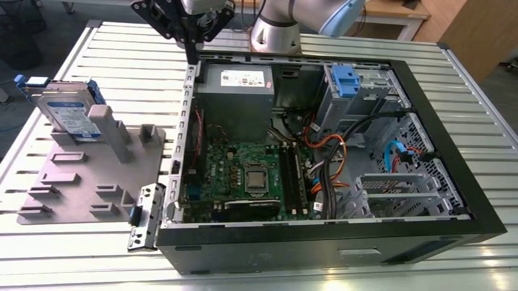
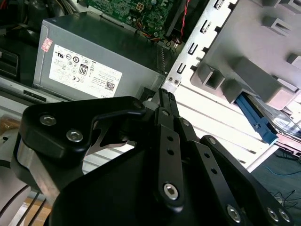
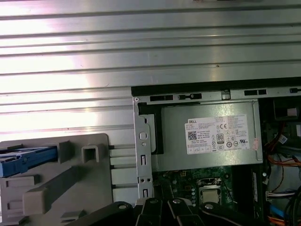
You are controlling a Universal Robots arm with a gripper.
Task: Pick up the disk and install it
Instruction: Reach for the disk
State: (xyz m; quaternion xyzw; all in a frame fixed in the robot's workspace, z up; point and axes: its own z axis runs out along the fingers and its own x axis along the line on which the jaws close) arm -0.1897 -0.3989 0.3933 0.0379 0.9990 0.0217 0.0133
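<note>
Disk [image 1: 69, 112] is propped on edge, leaning, in the grey holder [image 1: 77, 182] near the tabletop's [image 1: 121, 54] edge on the exterior view's left. One blue rail [image 2: 256, 117] peeks out past the holder in the second wrist view. Over at the open computer case [image 1: 453, 151], the gripper [image 1: 191, 57] hangs above the corner where the power supply [image 1: 235, 91] sits. In the second wrist view its fingers [image 2: 164, 117] are pinched tight together, nothing between them. Gripper and disk are well apart, bare tabletop slats between holder and case.
</note>
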